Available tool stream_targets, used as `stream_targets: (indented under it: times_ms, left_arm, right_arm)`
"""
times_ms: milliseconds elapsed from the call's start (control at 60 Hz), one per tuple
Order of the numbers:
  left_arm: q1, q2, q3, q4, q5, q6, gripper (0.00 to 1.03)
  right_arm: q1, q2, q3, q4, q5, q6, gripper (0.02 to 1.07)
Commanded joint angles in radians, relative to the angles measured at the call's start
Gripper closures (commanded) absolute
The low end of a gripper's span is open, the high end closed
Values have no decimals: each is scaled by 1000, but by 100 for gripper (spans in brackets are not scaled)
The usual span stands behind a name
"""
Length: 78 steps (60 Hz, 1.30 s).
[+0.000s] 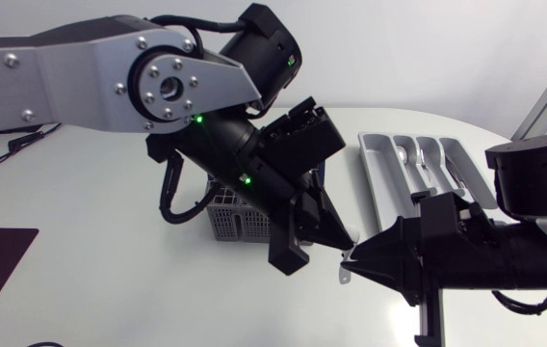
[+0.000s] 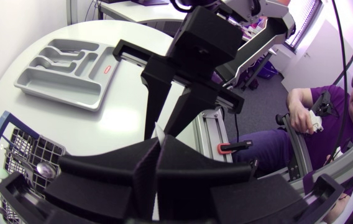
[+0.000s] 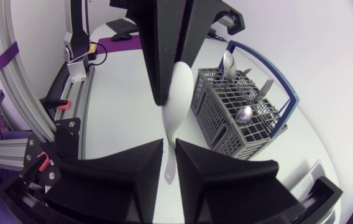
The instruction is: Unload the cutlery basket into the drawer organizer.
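Above the table (image 1: 110, 289), btwn basket (image 3: 238, 118) & organizer (image 1: 375, 173), I'm mid hand-over, I reckon. My left hand (image 2: 158, 149) is pressed together, pinching the spoon (image 3: 178, 87) at its bowl end. The handle points into my right hand (image 3: 169, 152); can't tell if that one grips yet. Next: right needs a firm clamp on the handle before left lets go. Left arm reaches over the basket, angled down; right arm sits low, facing it.

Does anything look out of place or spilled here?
Nothing is spilled. Only the spoon stands out: the left gripper holds it in the air, its handle at the right gripper.
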Motion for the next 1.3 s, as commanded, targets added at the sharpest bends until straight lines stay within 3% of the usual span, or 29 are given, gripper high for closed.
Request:
stream_targets:
  times_ms: [0,117,233,300,517,767,1050,1283]
  left_arm:
    - [16,15,26,-1,-3,30,83]
    - [35,18,35,2,-3,24,77]
    - [50,16,46,2,-5,7,31]
    - [68,7,55,5,-5,-7,19]
    - [151,-40,75,19,-47,-74,17]
    - [239,-120,21,11,-192,-110,17]
    - [343,-183,-38,-1,-242,-97,17]
    - [384,-186,-64,-10,-267,-65,17]
  right_arm:
    - [-2,9,-24,-1,-13,-15,98]
    - [-10,-2,-24,2,-9,-11,100]
    - [-24,-14,-22,-8,-6,-11,100]
    - [-43,-27,-25,-22,-3,-18,100]
    - [-191,-68,-53,-71,-6,-123,100]
    - [-508,-40,-94,-54,-53,-334,100]
    - [-815,156,-100,153,-61,-494,100]
    - [-947,320,-85,297,-41,-595,100]
